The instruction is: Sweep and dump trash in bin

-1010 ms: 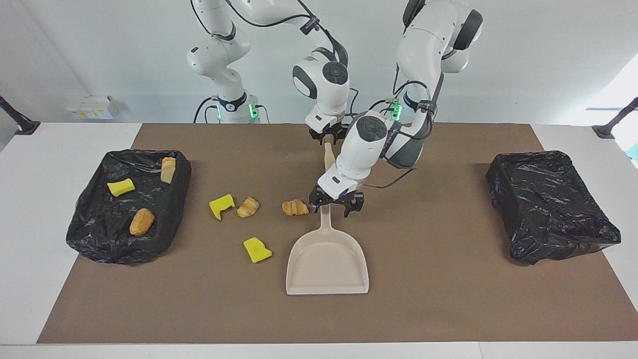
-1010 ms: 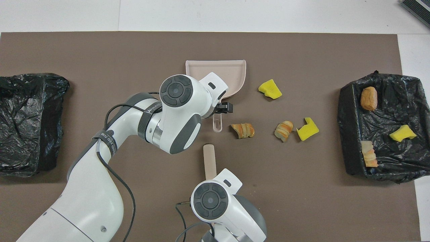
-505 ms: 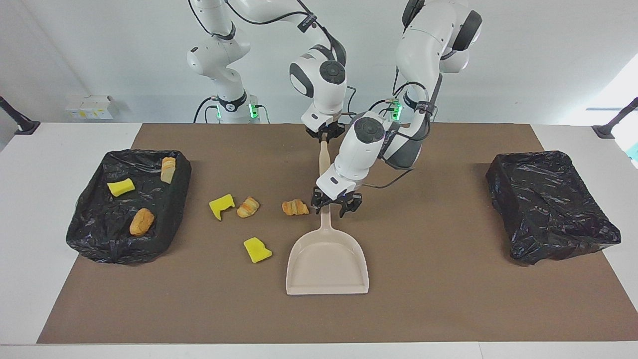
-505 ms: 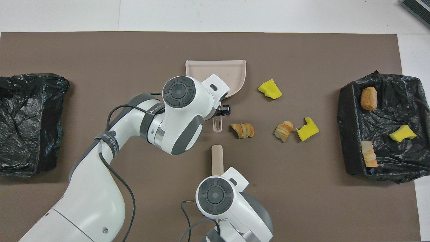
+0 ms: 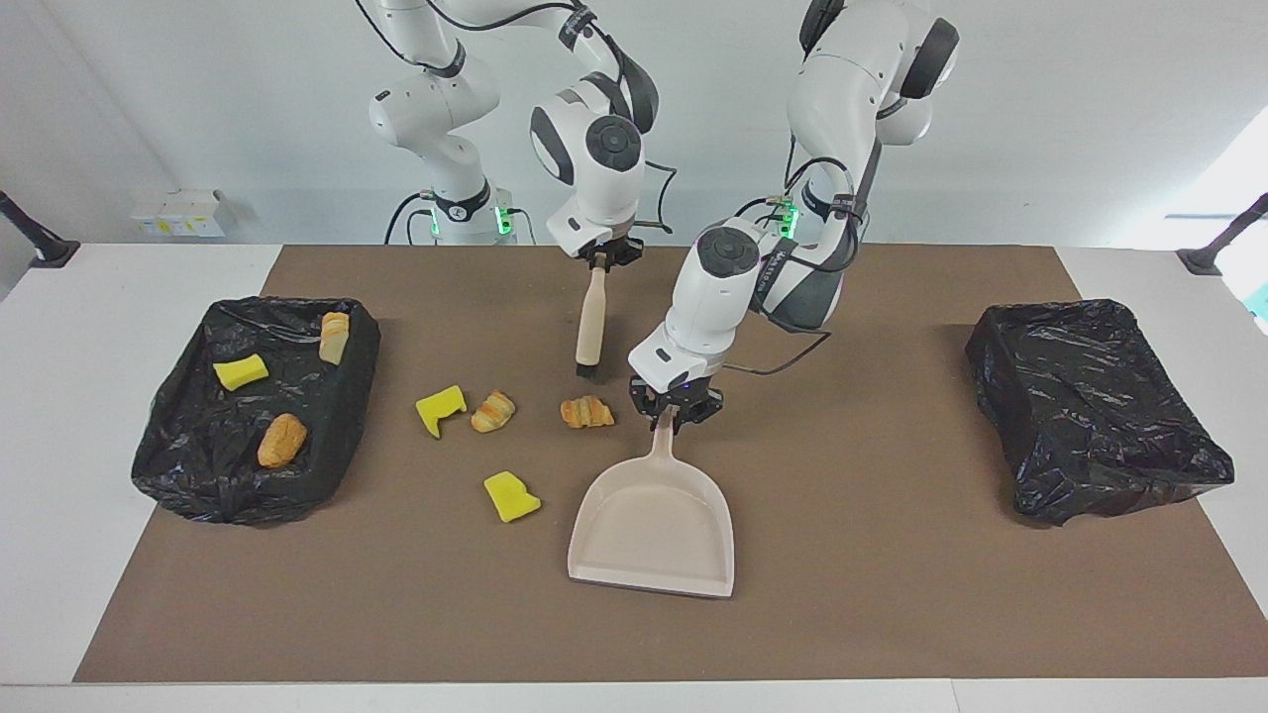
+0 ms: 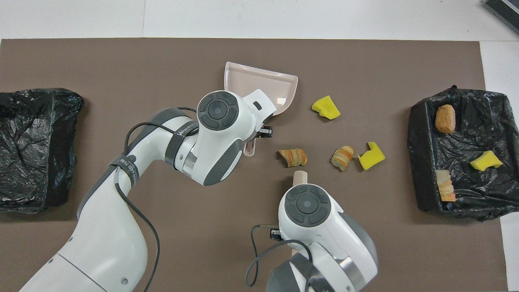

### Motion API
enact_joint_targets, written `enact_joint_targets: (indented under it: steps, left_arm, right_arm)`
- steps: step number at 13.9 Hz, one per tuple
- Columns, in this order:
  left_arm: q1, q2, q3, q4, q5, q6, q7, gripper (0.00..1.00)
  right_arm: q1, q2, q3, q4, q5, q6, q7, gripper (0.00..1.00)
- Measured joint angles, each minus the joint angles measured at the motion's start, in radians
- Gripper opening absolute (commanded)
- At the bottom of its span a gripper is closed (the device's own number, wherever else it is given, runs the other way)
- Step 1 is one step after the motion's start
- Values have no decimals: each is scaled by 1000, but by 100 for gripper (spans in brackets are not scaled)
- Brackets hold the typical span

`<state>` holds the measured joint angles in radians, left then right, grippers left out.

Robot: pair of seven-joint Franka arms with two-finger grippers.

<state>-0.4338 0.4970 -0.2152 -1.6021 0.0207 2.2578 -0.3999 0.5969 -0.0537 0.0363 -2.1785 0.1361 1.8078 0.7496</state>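
1. Facing view: the left end effector (image 5: 675, 417) has just closed on the dustpan (image 5: 652, 525) handle and tipped it a little. The right end effector (image 5: 605, 257) has lifted the brush (image 5: 590, 325). Sweeping can start.
2. Overhead view: four trash pieces (image 6: 292, 157) wait on the worktop (image 6: 121, 61) beside the dustpan; three lie in the bin (image 6: 417, 138).

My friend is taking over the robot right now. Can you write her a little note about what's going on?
Left gripper: shut on the dustpan handle, pan tilted.
Right gripper: shut on the brush, held roughly level over the mat.
Done: three trash pieces lie in the bin at the right arm's end.
Left: four pieces on the mat, two croissants and two yellow chunks. Sweep, then dump.
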Motion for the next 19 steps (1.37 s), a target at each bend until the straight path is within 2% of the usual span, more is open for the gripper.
enact_joint_targets:
  steps: [3, 9, 12, 16, 19]
  left_arm:
    - [48, -47, 11, 4, 1, -99, 189, 0]
    - [168, -141, 15, 4, 1, -301, 430, 0]
    - [245, -185, 16, 3, -8, -436, 614, 0]
    - [288, -226, 16, -18, -14, -551, 927, 0]
    - [281, -273, 1, -116, -14, -555, 1064, 0]
  right_arm:
    - [-92, -19, -6, 0, -48, -36, 0, 0]
    - [-297, 5, -10, -3, -274, -41, -10, 0]
    - [-389, 12, -11, -19, -348, -54, -114, 0]
    - [-420, 29, -6, -64, -360, 16, -220, 0]
    - [-412, 46, 9, -70, -356, 86, -378, 0]
